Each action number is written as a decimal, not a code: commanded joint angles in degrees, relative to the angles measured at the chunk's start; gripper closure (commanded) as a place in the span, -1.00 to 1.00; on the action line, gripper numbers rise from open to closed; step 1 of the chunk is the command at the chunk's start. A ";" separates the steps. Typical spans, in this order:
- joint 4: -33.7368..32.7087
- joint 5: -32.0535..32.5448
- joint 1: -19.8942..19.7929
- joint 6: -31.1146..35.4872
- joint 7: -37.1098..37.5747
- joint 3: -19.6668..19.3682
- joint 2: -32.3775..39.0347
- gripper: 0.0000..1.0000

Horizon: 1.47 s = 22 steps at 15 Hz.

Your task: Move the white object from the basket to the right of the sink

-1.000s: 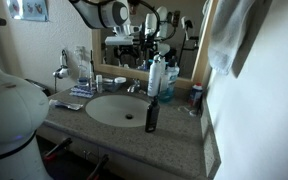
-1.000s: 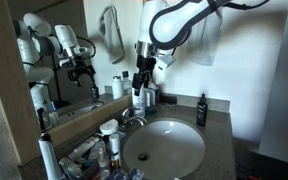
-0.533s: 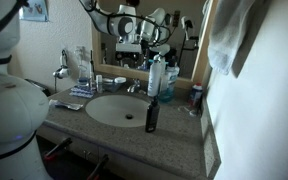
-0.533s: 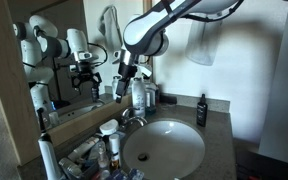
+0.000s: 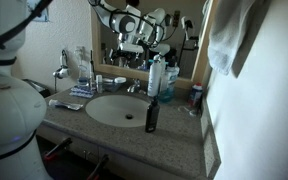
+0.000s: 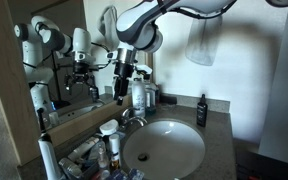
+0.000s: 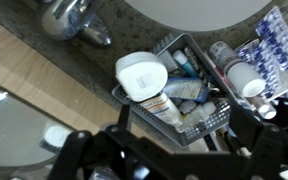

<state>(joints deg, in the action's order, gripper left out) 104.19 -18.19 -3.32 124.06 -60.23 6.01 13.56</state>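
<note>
Hovering high with the gripper (image 6: 122, 93) spread wide and empty, looking straight down at the white object (image 7: 142, 75) perched on top of the clutter in the basket (image 7: 208, 126) beside the sink (image 6: 169, 148), probably to line up a clean top grab first.

I count one sink basin (image 5: 114, 108) and one faucet (image 7: 64, 18), at eleven o'clock in my wrist view. One black bottle (image 5: 151, 115) stands at the basin's four o'clock. One wire basket (image 7: 212, 118) holds one white-capped tube (image 7: 142, 75). One white-lidded pill bottle (image 7: 242, 78) stands at the basket's two o'clock. One towel (image 5: 234, 35) hangs.
</note>
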 commanded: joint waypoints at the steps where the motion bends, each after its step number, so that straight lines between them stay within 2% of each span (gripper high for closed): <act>1: -0.02 1.10 0.49 -3.60 -6.34 0.52 0.66 -1.00; 10: 3.61 4.87 2.38 12.37 -7.42 0.98 3.84 -1.00; 16: 4.14 5.57 1.91 14.78 -6.96 1.38 6.03 -1.00; 22: 3.63 9.53 2.47 17.71 -5.63 1.21 8.22 -1.00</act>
<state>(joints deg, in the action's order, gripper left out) 107.53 -10.68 -0.89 139.30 -67.13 6.81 21.24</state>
